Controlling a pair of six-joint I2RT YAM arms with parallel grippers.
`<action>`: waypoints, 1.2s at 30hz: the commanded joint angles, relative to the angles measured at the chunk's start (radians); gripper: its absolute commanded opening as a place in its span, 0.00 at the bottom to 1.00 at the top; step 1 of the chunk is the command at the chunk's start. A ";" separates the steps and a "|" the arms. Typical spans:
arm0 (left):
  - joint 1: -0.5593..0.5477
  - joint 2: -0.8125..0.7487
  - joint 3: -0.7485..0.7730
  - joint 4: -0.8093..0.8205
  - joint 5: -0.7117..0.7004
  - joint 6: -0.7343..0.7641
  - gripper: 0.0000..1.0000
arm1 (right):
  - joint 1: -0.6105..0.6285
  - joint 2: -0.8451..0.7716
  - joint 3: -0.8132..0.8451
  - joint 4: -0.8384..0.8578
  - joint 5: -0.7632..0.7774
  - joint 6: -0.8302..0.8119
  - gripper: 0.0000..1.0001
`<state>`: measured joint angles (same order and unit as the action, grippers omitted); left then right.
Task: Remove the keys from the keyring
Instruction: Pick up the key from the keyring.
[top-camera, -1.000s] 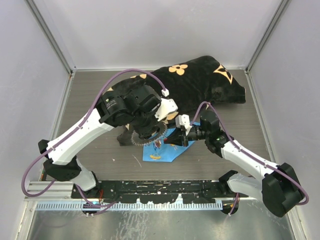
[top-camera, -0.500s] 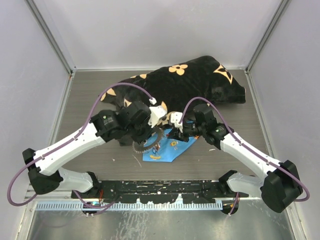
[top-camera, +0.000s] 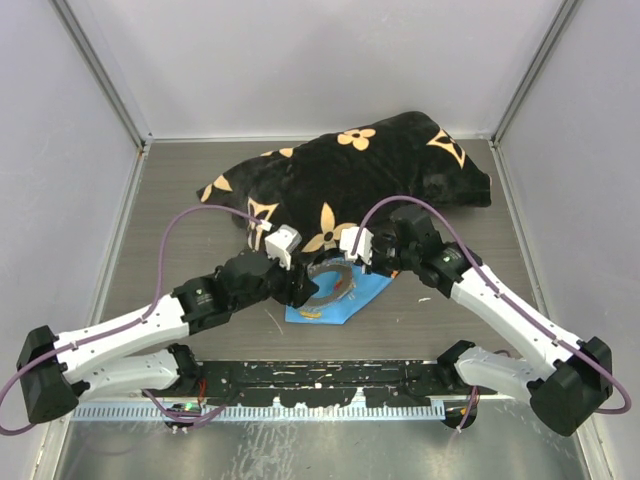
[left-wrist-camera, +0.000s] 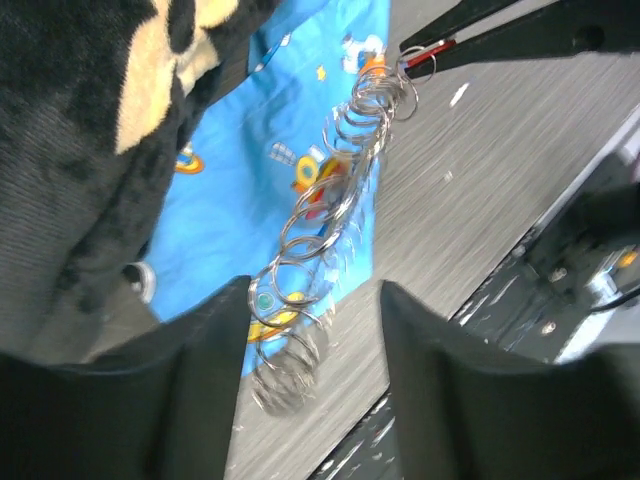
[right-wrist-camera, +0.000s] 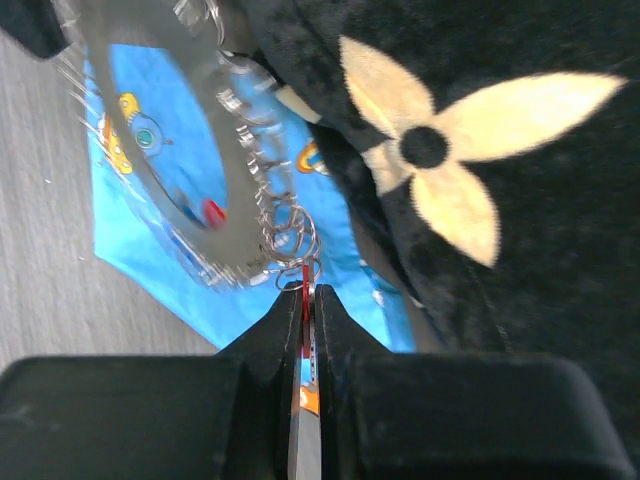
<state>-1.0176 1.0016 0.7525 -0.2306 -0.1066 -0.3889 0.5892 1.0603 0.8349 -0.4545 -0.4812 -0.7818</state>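
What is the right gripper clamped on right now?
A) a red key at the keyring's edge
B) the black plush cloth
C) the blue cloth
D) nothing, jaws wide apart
A: in the right wrist view the right gripper has its jaws closed on a thin red key, right where it meets the keyring.

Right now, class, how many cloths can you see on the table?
2. A black plush blanket with tan motifs lies across the far side; a blue printed cloth lies in front, beneath the keyring. Others may be hidden under the blanket.
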 joint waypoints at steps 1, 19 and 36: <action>0.003 -0.088 -0.072 0.302 -0.016 -0.110 0.64 | 0.018 -0.019 0.191 -0.153 0.149 -0.139 0.01; 0.003 -0.482 -0.416 0.586 0.203 -0.160 0.84 | 0.038 0.050 0.554 -0.655 0.220 -0.420 0.01; 0.003 -0.310 -0.298 0.687 0.227 -0.081 0.82 | 0.042 0.149 0.671 -0.824 0.258 -0.602 0.01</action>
<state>-1.0161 0.6136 0.3763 0.3183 0.1101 -0.5140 0.6231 1.2327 1.4357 -1.2564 -0.2367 -1.3190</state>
